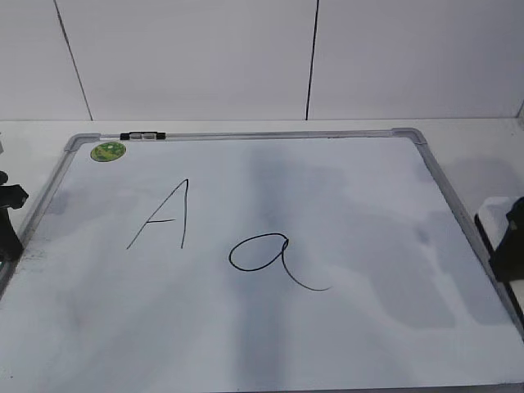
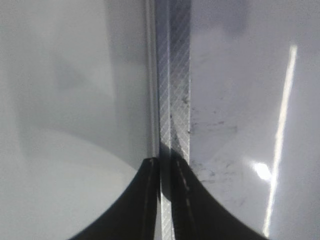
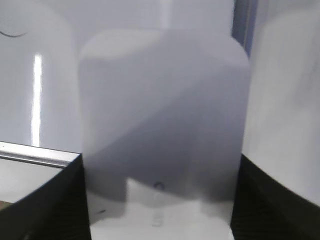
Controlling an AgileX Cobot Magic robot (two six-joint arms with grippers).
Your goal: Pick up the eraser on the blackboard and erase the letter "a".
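Note:
The blackboard (image 1: 377, 270) is a white dry-erase board with a grey frame, lying flat. The cursive letter "a" (image 1: 260, 252) sits near its middle. The white eraser (image 3: 160, 115) fills the space between the jaws of my right gripper (image 3: 161, 165), which press on its two sides. In the exterior view the eraser (image 1: 494, 214) is at the board's right edge over the frame, with its black underside showing, and the right gripper (image 1: 512, 241) is there too. My left gripper (image 1: 6, 221) is shut and empty over the board's left frame (image 2: 172, 75).
A capital "A" (image 1: 168, 217) is drawn to the left of the "a". A black-and-white marker (image 1: 142, 136) lies on the top frame. A round green sticker (image 1: 108, 151) is in the top left corner. A white wall stands behind the table.

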